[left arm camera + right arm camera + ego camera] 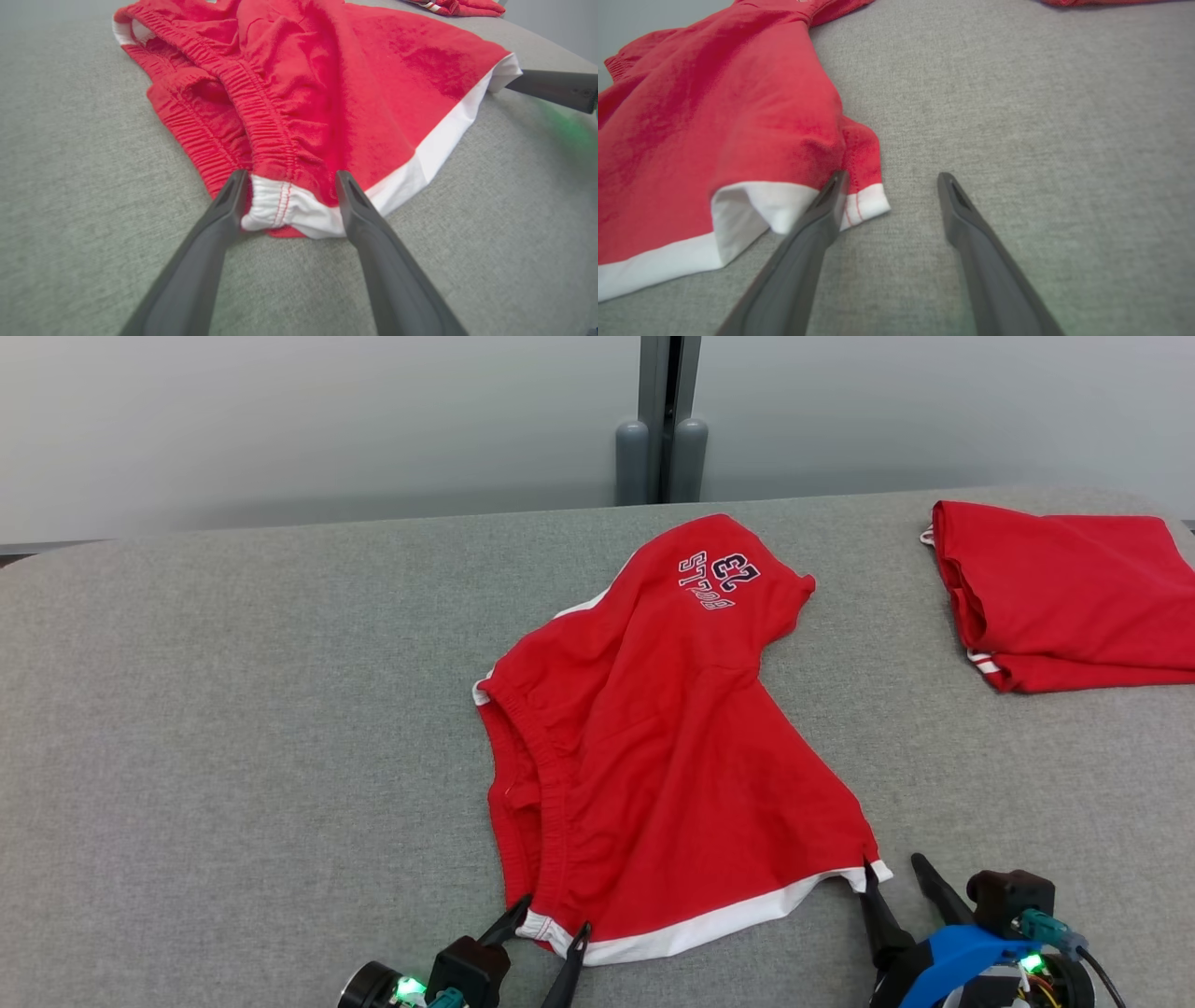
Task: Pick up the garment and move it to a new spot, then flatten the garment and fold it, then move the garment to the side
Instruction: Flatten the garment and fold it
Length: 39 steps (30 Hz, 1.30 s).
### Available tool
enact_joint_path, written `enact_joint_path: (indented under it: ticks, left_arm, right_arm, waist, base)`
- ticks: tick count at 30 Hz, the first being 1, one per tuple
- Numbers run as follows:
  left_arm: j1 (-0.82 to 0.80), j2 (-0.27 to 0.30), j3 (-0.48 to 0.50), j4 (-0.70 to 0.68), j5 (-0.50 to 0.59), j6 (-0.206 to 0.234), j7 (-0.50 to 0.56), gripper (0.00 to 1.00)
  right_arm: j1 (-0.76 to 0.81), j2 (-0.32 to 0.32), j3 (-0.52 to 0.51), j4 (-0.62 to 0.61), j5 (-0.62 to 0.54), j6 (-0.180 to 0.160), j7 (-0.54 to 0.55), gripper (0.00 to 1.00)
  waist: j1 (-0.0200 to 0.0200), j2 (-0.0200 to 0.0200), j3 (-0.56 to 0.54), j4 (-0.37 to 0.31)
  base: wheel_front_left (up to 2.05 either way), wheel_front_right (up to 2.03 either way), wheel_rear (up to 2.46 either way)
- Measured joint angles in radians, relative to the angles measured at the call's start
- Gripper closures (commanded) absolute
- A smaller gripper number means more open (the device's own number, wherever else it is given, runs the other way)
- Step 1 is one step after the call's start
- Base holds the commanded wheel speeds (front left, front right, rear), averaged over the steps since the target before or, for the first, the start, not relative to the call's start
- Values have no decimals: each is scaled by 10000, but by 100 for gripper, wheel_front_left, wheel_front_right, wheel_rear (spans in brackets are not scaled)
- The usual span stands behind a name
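Observation:
The garment (653, 737) is a pair of red shorts with a white hem band and dark lettering, lying crumpled in the middle of the grey surface. Its near left corner, white band and elastic waistband (289, 205), sits between the spread fingers of my left gripper (553, 915), which is open. My right gripper (892, 868) is open at the near right corner of the hem (864, 200); its left finger (822, 210) lies over the white band, its right finger on bare cloth surface.
A second red garment (1064, 602) lies folded at the far right of the grey padded surface (233, 709), also seen as a red edge (458, 7) in the left wrist view. A grey post (661, 448) stands behind the far edge.

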Motion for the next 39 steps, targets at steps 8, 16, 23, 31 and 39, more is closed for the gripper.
enact_joint_path:
  ticks: [8,16,23,31,39]
  left_arm:
    - [-453,-58,-389,715,-311,0,-109,0]
    - [-883,-221,-754,1434,-719,0,-242,97]
    - [-980,-194,-754,1421,-993,0,-391,100]
    - [-914,127,-297,-98,-1064,111,-474,100]
    - [-2052,431,399,-1565,-1413,138,-330,100]
  right_arm:
    - [-265,-82,1066,587,637,-17,-422,0]
    - [-262,-81,2015,700,1116,-15,-564,100]
    - [-240,10,1739,485,1172,0,-650,100]
    - [-132,-263,675,-1386,1218,0,-700,100]
    - [-1089,-387,598,-3317,1576,0,219,100]
  waist:
    - [0,0,23,4]
    - [0,0,10,-25]
    - [0,0,-107,-51]
    - [0,0,-130,-102]
    - [0,0,250,-254]
  base:
    - [0,0,0]
    - [0,0,0]
    - [0,0,0]
    - [0,0,0]
    - [0,0,0]
